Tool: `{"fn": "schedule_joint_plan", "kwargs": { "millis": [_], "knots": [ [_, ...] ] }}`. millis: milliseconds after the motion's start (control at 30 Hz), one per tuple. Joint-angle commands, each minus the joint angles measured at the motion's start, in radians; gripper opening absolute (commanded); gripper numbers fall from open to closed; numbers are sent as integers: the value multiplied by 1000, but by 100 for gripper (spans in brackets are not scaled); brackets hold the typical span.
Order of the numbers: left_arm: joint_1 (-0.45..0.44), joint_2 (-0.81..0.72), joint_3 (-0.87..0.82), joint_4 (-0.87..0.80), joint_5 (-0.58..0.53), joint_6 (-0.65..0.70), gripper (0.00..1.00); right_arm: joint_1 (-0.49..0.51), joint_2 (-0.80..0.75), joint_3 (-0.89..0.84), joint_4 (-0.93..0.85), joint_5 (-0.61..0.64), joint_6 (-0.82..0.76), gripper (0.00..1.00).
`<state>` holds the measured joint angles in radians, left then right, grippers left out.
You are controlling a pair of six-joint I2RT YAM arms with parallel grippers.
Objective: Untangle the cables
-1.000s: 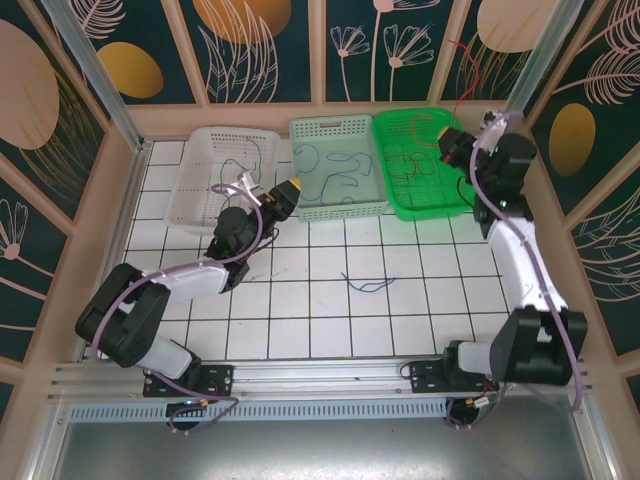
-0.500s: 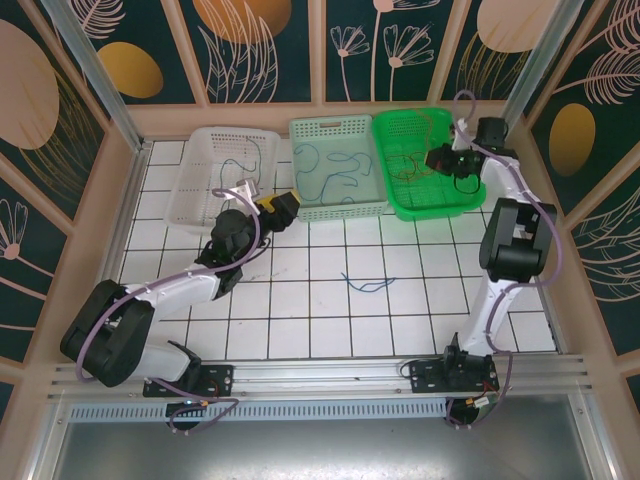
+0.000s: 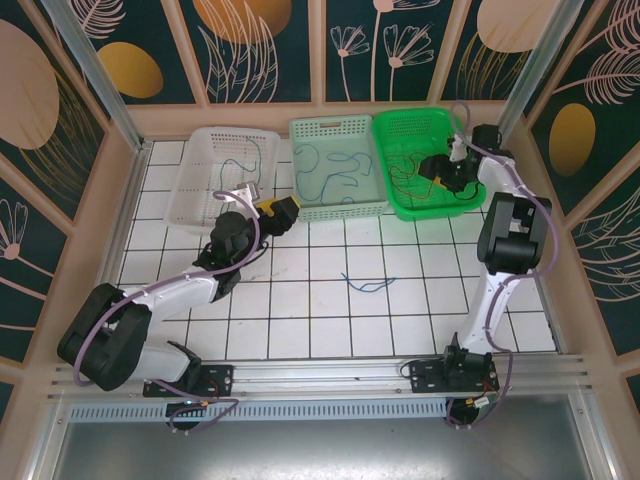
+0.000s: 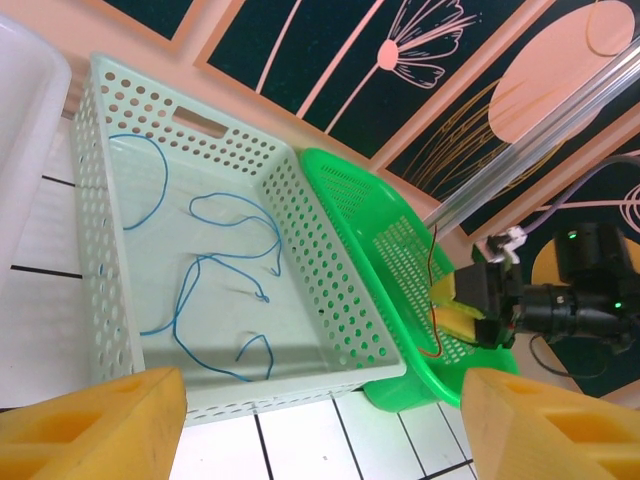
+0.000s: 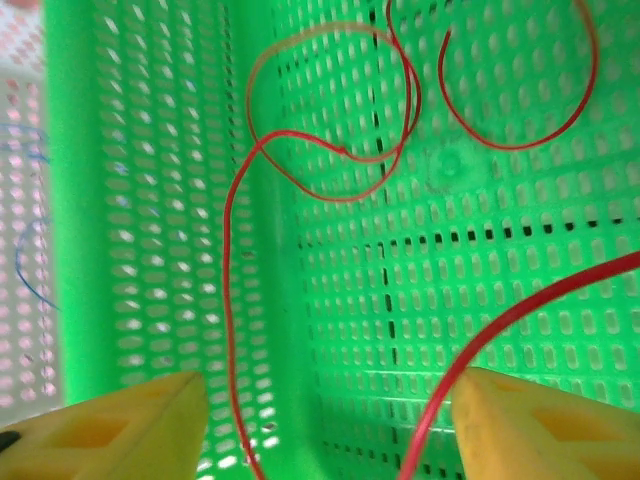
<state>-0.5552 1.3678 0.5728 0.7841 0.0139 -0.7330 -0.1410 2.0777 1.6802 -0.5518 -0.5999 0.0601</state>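
My right gripper (image 5: 325,410) is spread over the green basket (image 5: 150,200), red cables (image 5: 340,150) crossing between its fingers; I should withdraw slowly, checking nothing snags. Left gripper (image 4: 320,430) spread, empty.

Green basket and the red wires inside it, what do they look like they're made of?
Green basket: probably moulded plastic, slightly glossy, with even rows of slots and light shining through its wall. Red wires: likely thin plastic-coated wire, smooth, lying in loose springy loops; core hidden.
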Motion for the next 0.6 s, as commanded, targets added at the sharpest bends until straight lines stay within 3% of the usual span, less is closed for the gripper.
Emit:
{"fn": "schedule_joint_plan", "kwargs": {
  "millis": [0,267,567],
  "knots": [
    [0,14,4,-12,17,22,73,18,-146,17,29,55,26,71],
    [-2,76,42,-97,131,109,73,105,-404,-180,86,163,55,77],
    [-2,61,33,-126,113,122,74,227,-695,-577,53,262,180,76]
  ]
}}
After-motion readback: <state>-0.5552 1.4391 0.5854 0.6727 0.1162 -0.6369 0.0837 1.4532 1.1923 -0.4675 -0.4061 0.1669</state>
